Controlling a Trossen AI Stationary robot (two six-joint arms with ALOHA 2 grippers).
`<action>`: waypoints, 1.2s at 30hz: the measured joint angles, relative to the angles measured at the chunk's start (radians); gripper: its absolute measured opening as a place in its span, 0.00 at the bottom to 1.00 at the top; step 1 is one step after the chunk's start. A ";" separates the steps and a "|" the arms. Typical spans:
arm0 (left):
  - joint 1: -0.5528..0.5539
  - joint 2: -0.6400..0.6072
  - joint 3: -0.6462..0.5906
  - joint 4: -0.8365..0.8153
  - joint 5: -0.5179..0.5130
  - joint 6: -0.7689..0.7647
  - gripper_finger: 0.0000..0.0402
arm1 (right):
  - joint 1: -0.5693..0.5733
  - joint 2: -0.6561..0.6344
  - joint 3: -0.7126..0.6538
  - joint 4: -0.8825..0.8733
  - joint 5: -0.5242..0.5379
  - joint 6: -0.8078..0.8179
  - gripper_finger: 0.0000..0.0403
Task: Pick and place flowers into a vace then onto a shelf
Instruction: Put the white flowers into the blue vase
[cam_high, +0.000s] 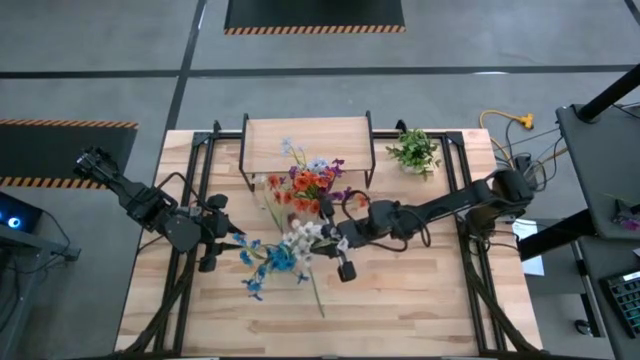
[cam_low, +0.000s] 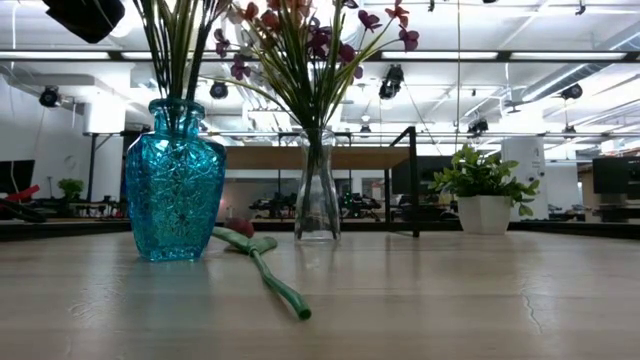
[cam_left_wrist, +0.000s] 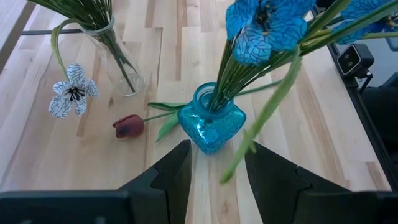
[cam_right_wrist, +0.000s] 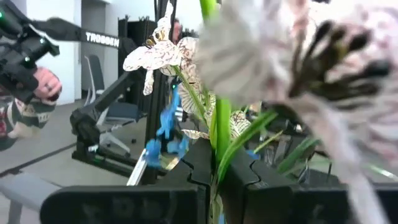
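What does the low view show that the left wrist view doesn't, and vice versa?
Only low: the potted plant and the shelf behind the vases. Only left wrist: the blue vase's blue blooms and a white bloom. Both: part of the left hand, blue vase, clear vase, and the red tulip lying on the table.

The only readable lettering is "TROSSEN", white on a dark arm (cam_right_wrist: 102, 40).
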 joint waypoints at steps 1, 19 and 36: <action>0.000 0.000 0.000 0.000 0.000 0.000 0.33 | 0.000 0.006 0.000 -0.001 0.000 0.001 0.02; 0.000 0.000 0.000 0.000 0.000 0.000 0.33 | -0.004 0.100 0.000 -0.070 0.000 -0.001 0.02; 0.001 0.000 0.000 0.000 0.000 0.000 0.33 | -0.037 0.135 0.001 -0.074 0.003 0.029 0.02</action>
